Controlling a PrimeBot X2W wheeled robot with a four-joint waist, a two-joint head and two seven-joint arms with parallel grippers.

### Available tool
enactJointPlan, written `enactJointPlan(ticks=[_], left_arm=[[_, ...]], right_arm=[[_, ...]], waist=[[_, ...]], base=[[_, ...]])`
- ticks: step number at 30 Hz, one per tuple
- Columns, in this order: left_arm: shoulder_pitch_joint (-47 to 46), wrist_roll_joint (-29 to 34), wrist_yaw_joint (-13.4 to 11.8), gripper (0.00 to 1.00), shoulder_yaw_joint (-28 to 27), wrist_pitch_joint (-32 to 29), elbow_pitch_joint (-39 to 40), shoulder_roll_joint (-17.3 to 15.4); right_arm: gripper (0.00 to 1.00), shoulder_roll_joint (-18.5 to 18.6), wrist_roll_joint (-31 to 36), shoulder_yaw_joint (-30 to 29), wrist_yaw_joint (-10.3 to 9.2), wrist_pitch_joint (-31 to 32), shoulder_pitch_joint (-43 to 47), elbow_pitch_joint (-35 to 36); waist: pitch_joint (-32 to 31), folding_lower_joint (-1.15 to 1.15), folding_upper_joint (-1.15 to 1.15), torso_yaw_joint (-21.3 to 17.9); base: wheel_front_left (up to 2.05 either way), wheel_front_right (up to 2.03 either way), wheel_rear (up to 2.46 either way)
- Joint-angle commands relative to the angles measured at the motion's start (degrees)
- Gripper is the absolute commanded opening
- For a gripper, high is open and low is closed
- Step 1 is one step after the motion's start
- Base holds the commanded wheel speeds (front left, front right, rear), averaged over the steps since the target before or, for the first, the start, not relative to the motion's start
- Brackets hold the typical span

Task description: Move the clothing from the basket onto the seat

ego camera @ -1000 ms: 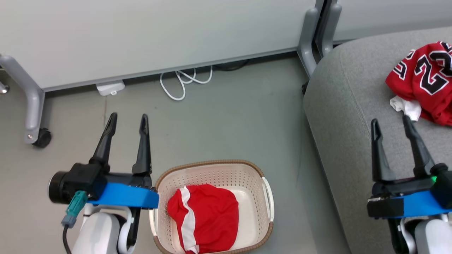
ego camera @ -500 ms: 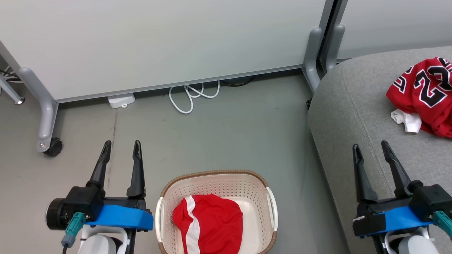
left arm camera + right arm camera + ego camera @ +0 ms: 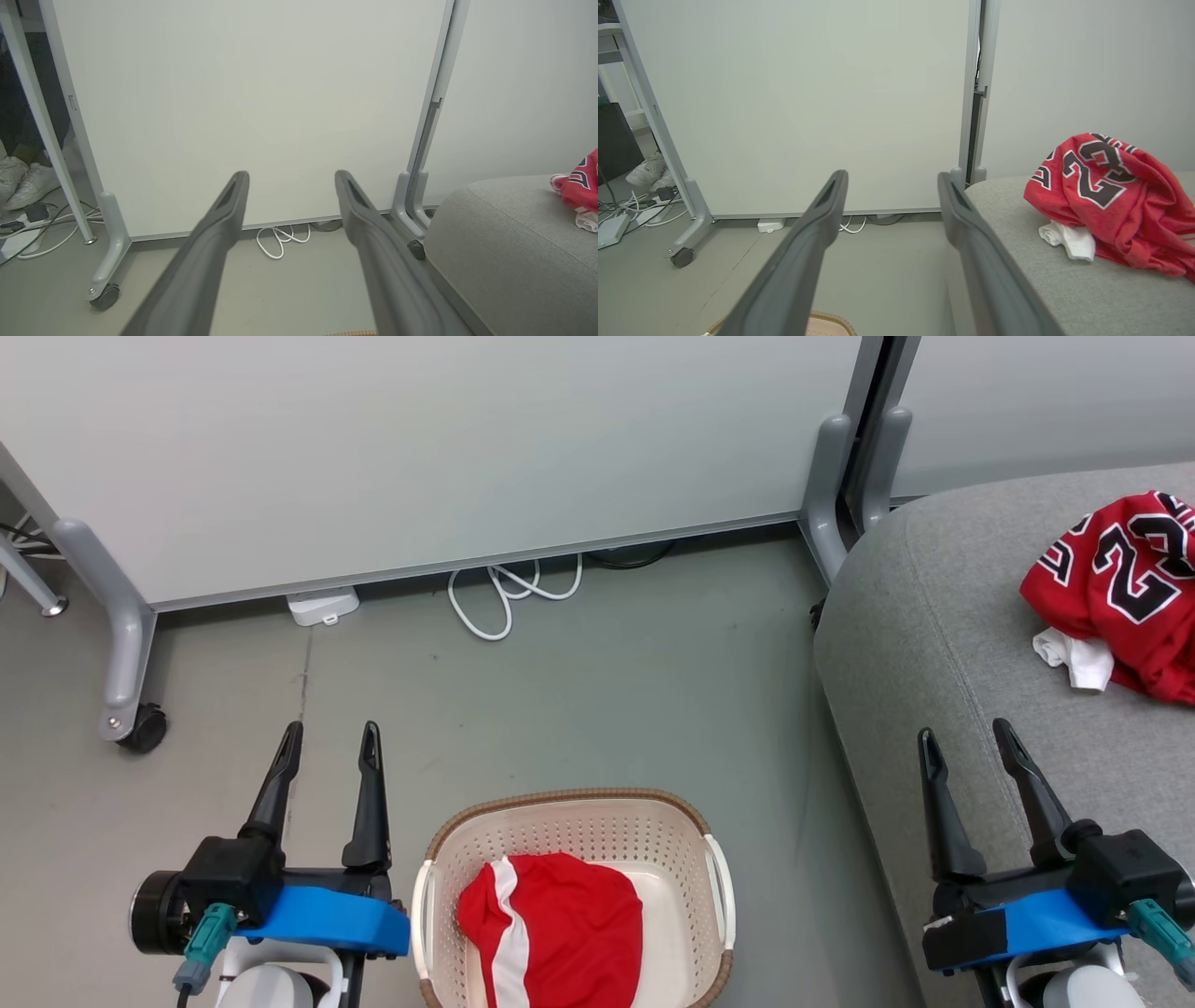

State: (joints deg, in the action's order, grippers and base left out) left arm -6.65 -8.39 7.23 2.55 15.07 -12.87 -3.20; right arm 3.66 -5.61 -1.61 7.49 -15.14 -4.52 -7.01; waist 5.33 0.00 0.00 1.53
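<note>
"Seeing anything crowding the cream-white perforated plastic laundry basket [image 3: 569,831] with the brown woven-look rim?"

"Not from my end. It sits on the grey floor [image 3: 607,691] between my two arms, cut off by the bottom edge of the head view. A crumpled red garment with a white stripe [image 3: 560,933] lies inside it, toward the left wall. My left gripper [image 3: 332,733] hangs just left of the rim, fingers spread wide and holding nothing. My right gripper [image 3: 964,730] is just as wide and empty, over the large grey fabric-upholstered seat [image 3: 934,644], near its rounded left edge."

"And on the seat?"

"A shiny red jersey with black-and-white numbers [image 3: 1120,588] is heaped toward the far right, and a small white cloth [image 3: 1074,658] pokes out under it. Bare cushion lies between that heap and my right fingers."

"What hems you in?"

"A pale partition panel [image 3: 420,457] runs across the back. One grey leg with a black caster [image 3: 140,728] stands ahead of my left gripper, and a pair of grey legs [image 3: 831,476] stands at the seat's far corner. A looped white cable [image 3: 509,602] and a small white adapter [image 3: 322,607] lie at the panel's foot, well apart from the basket. A strip of open floor separates basket and seat. My left wrist view shows white sneakers [image 3: 23,184] and loose cables [image 3: 46,224] past the panel's left end."
</note>
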Motion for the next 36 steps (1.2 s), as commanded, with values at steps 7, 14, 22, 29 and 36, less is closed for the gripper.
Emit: enactJointPlan(ticks=[7, 14, 22, 29, 36], left_arm=[[-0.4, 0.0, 0.3, 1.0, 0.6, 0.2, -0.8, 0.2], [-4.0, -1.4, 0.3, 1.0, 5.8, 0.2, -4.3, -1.9], [-12.8, -4.0, 0.3, 1.0, 14.3, 0.1, -11.3, -6.0], [-21.0, -6.0, 0.3, 1.0, 23.1, 0.2, -17.8, -8.9], [-29.4, -8.9, 0.3, 1.0, 33.6, 0.2, -26.2, -11.8]], right_arm=[[1.0, 0.3, 0.4, 0.3, 0.01, 0.0, 0.3, -0.2], [1.0, 0.5, 0.3, 0.9, 0.01, 0.0, -1.8, 0.3], [1.0, 1.0, 0.1, 2.0, 0.01, 0.0, -5.8, 1.7], [1.0, 1.0, -0.1, 2.5, 0.01, 0.0, -10.4, 3.2], [1.0, 0.5, -0.4, 3.3, 0.01, 0.0, -15.4, 4.7]], waist=[[0.0, 0.0, 0.0, 0.3], [1.6, 0.0, 0.0, -0.3], [7.2, 0.0, 0.0, -2.9], [13.6, 0.0, 0.0, -5.4], [20.8, 0.0, 0.0, -8.5]], base=[[0.0, 0.0, 0.0], [0.0, 0.0, 0.0], [0.0, 0.0, 0.0], [0.0, 0.0, 0.0], [0.0, 0.0, 0.0]])
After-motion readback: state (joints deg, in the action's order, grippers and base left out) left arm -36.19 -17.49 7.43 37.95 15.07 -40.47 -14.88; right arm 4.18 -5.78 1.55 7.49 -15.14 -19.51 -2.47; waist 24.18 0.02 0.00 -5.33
